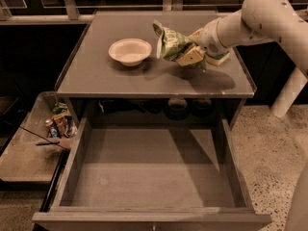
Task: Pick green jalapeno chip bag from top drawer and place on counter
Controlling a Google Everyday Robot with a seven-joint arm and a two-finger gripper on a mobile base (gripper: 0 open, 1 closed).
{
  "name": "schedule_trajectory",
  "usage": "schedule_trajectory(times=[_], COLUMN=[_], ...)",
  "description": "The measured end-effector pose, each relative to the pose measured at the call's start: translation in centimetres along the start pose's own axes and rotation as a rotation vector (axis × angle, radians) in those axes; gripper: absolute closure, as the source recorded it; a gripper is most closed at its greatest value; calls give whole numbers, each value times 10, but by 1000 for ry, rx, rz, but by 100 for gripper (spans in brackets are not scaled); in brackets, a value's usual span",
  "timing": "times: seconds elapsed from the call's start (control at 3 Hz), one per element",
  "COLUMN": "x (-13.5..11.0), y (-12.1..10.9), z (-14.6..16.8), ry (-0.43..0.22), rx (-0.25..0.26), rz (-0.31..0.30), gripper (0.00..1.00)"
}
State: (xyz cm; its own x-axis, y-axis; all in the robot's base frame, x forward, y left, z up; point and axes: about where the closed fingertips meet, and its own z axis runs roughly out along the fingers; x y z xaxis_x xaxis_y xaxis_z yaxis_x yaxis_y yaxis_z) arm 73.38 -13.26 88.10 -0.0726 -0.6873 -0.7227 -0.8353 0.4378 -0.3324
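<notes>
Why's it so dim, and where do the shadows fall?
Camera view: warm, dim light; the pincer, above the counter at its right, is releasing the green jalapeno chip bag, both throwing a dark shadow beneath; a slanted shadow crosses the top drawer; background nearly black.

End effector (190, 57), chip bag (169, 42) in its opening jaws, over counter (120, 82) right of bowl (130, 51); top drawer (149, 173) in front, below.
</notes>
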Motion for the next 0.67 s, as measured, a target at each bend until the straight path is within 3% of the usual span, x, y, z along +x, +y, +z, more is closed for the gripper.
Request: schedule_trajectory(times=[0.33, 0.67], x=[0, 0], y=[0, 0], z=[0, 0], ry=[0, 0], rx=[0, 0], rz=[0, 0], gripper=[0, 0])
